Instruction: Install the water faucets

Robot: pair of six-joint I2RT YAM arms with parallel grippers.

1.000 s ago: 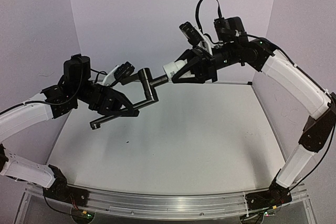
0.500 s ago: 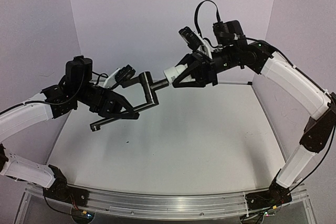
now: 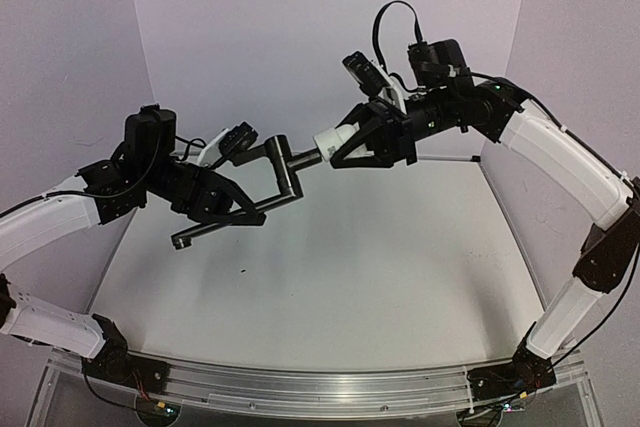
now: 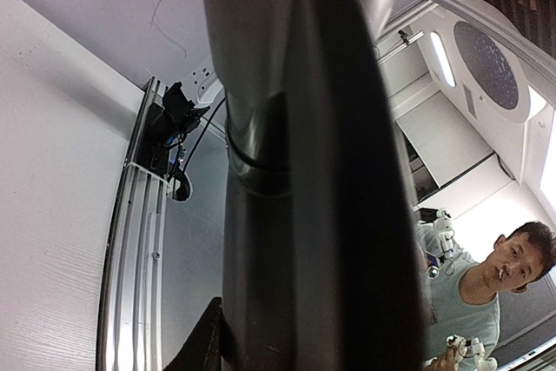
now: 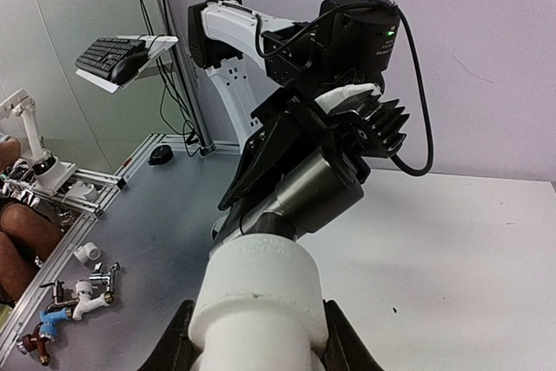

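Note:
Both arms hold the faucet parts in mid-air above the table. My left gripper (image 3: 238, 213) is shut on the black metal faucet pipe (image 3: 285, 175), which fills the left wrist view (image 4: 287, 215). Its slim spout end (image 3: 185, 239) points down-left and its cranked end reaches right. My right gripper (image 3: 345, 147) is shut on the small white plastic fitting (image 3: 328, 136), seen close up in the right wrist view (image 5: 256, 297). The pipe's dark threaded end (image 5: 317, 188) meets the fitting's mouth.
The white tabletop (image 3: 380, 267) lies below both arms, with purple walls behind and at the sides. An aluminium rail (image 3: 300, 387) runs along the near edge. Spare faucets lie on a grey tabletop beyond the white one.
My right gripper and the white fitting have shifted slightly down, still against the pipe's end. The left gripper and pipe tilted a little and are now still.

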